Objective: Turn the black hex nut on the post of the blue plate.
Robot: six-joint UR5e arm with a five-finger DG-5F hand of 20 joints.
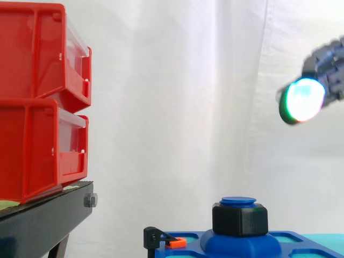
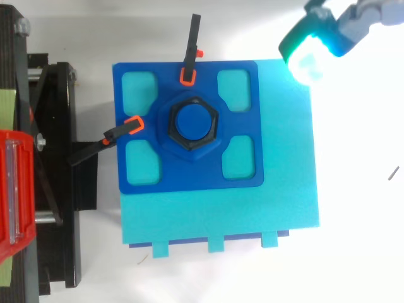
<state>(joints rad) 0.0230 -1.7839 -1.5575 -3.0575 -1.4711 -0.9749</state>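
The black hex nut [image 1: 239,220] on the post [image 1: 238,201] looks hard and light, so grab its flat sides. The hand [image 1: 304,100] hangs well away. I can't tell how open it is.

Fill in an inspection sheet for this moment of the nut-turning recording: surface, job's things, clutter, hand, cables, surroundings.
Surface: cyan board lying on a white tabletop.
Job's things: blue plate lies on the board; black hex nut sits on the blue post at the plate's centre.
Clutter: black clamps with orange tips at two edges of the plate; a dark sliver on the tabletop, too small to identify.
Hand: hand is high and to the right of the nut in the side view, well apart from it; open or shut cannot be told.
Cables: nothing seen.
Surroundings: red bins stacked on a black stand; white curtain behind.
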